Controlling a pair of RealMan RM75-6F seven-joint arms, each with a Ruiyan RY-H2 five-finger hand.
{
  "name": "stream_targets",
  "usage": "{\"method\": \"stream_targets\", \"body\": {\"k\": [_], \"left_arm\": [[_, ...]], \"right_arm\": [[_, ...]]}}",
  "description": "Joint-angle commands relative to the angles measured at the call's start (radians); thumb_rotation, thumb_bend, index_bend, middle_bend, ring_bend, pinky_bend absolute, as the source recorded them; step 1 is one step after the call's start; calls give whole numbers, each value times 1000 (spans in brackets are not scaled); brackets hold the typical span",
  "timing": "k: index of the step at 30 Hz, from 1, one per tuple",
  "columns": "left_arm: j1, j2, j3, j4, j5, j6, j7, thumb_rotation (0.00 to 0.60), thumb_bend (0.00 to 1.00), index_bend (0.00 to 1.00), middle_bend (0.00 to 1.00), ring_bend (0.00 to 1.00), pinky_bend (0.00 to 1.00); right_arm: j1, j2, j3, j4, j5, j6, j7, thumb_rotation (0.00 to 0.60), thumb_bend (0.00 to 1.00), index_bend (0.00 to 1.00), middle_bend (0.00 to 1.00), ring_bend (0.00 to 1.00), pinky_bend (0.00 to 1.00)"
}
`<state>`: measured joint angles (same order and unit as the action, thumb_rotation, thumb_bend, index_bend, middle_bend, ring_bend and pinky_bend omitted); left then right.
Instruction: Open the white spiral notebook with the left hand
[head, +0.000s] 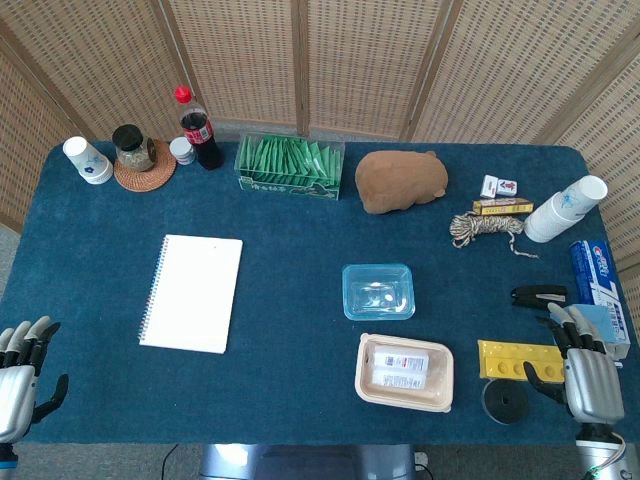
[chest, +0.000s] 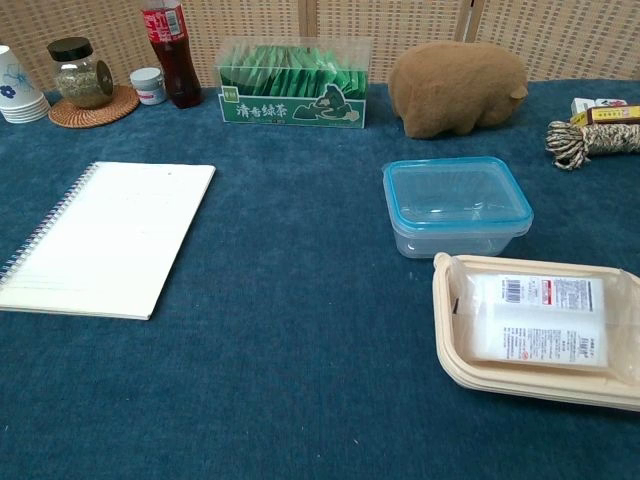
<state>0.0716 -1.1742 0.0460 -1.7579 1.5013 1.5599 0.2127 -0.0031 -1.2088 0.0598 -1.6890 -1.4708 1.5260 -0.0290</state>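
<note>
The white spiral notebook (head: 192, 292) lies flat and closed on the blue table, left of the middle, its wire spine along its left edge; the chest view shows the notebook (chest: 108, 236) at the left. My left hand (head: 20, 377) hovers at the table's near left corner, well clear of the notebook, fingers apart and holding nothing. My right hand (head: 586, 372) is at the near right corner, fingers also apart and empty. Neither hand appears in the chest view.
Along the back stand a paper cup (head: 88, 160), a jar on a coaster (head: 133, 149), a cola bottle (head: 200, 128), a green tea box (head: 290, 167) and a brown plush (head: 400, 181). A clear tub (head: 378, 291) and a beige tray (head: 404, 372) sit right of centre. Small items crowd the right edge.
</note>
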Motion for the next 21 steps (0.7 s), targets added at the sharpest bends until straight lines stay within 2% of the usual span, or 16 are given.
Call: {"method": "stream_targets", "body": {"k": [1, 6, 10, 16, 21], "left_arm": [[-6, 4, 2, -3, -3, -15, 11, 600, 402, 205, 96, 0, 0], [-18, 11, 3, -10, 5, -32, 31, 600, 394, 213, 96, 0, 0], [-34, 13, 7, -18, 20, -56, 21, 600, 328, 213, 95, 0, 0], [-85, -8, 11, -27, 48, -134, 31, 600, 307, 212, 92, 0, 0], [-157, -42, -14, -44, 50, -223, 97, 600, 308, 211, 89, 0, 0]], "right_arm": [[-2, 1, -1, 0, 0, 1, 1, 600, 306, 223, 148, 42, 121], [-9, 2, -5, 4, -4, 11, 9, 600, 305, 223, 148, 42, 121], [-17, 3, -10, 4, -9, 22, 18, 600, 306, 223, 148, 42, 121], [-28, 6, -11, 1, -23, 44, 28, 600, 305, 223, 148, 42, 121], [-41, 11, -14, 6, -22, 59, 38, 600, 305, 223, 148, 42, 121]]}}
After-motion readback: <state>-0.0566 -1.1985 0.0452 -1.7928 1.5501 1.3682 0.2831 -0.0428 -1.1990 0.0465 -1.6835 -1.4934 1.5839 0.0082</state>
